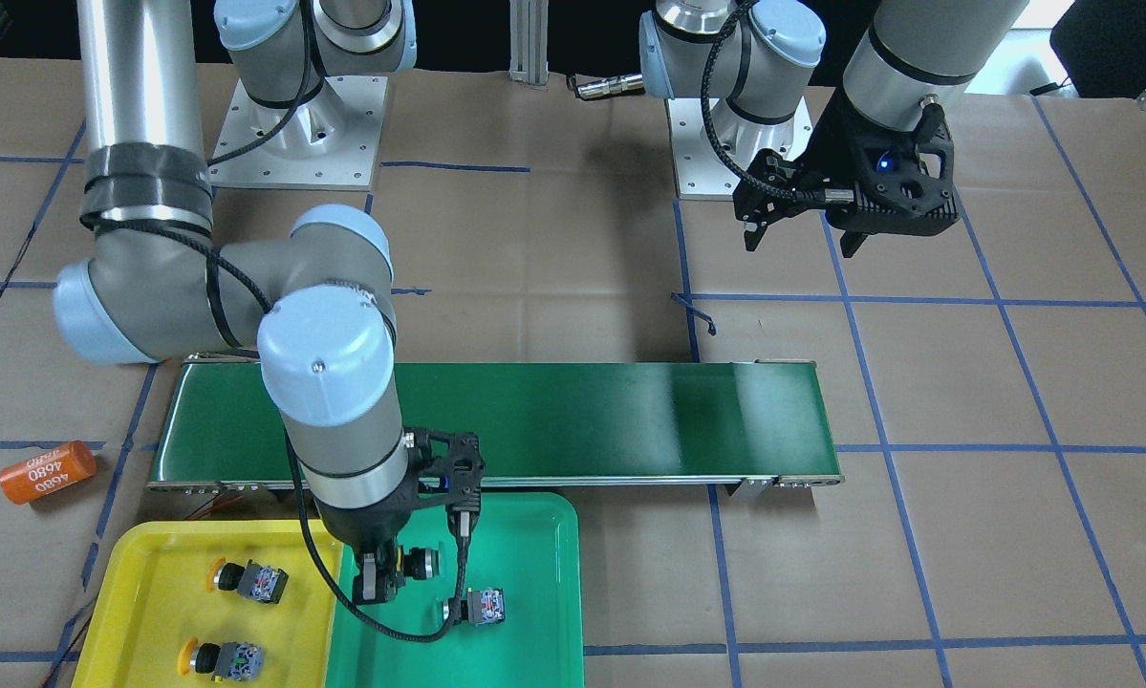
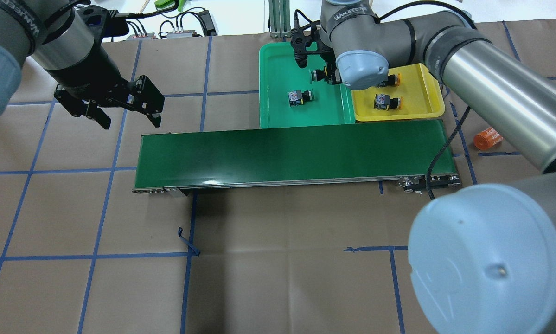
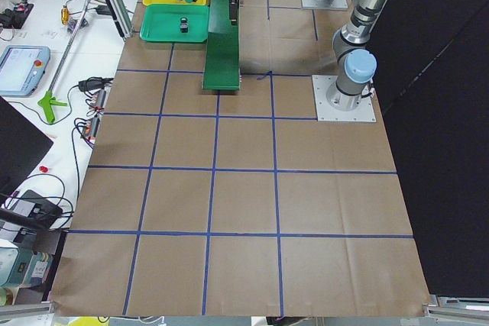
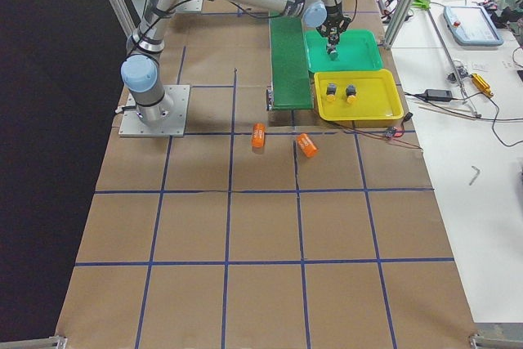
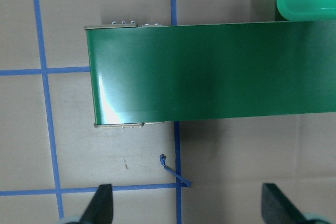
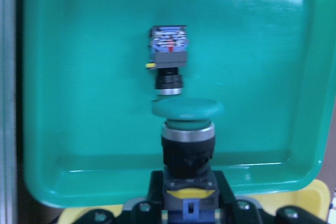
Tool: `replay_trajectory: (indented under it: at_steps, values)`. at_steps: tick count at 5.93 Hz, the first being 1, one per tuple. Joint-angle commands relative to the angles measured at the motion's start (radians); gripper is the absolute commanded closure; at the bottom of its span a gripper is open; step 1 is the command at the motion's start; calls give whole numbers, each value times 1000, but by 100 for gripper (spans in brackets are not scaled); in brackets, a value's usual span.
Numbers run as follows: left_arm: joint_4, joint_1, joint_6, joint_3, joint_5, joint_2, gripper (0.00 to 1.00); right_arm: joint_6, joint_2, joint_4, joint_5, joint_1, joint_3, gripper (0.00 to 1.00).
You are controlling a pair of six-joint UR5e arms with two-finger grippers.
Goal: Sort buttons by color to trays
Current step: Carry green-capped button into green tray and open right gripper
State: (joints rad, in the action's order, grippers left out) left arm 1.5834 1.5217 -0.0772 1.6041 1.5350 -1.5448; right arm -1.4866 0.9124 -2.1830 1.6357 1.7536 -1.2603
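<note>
My right gripper (image 1: 378, 578) is shut on a green-capped button (image 6: 188, 129), held just above the green tray (image 1: 534, 535) near its edge beside the yellow tray (image 1: 152, 573). Another green button (image 1: 482, 606) lies on its side in the green tray, just ahead of the held one in the right wrist view. Two yellow-capped buttons (image 1: 248, 579) (image 1: 221, 659) lie in the yellow tray. Far off, my left gripper (image 2: 124, 111) hangs open and holds nothing, above the paper beside the conveyor's other end.
A long dark-green conveyor belt (image 2: 282, 153) runs across the table with both trays against its far side. An orange cylinder (image 1: 47, 471) marked 4680 lies near the yellow tray; a second one (image 4: 259, 135) lies close by. Blue tape lines grid the brown paper.
</note>
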Motion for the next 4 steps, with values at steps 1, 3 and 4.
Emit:
replay_trajectory:
  at_steps: [1,3,4]
  values:
    - [-3,-1,-4,-1,0,0,1,3,-169,-3,-10,0,200,83]
    - [-3,-5,-6,0,0,0,1,9,-184,11,-22,1,179,9]
    - [-3,-3,-6,0,-1,0,1,14,-150,31,-25,1,179,0]
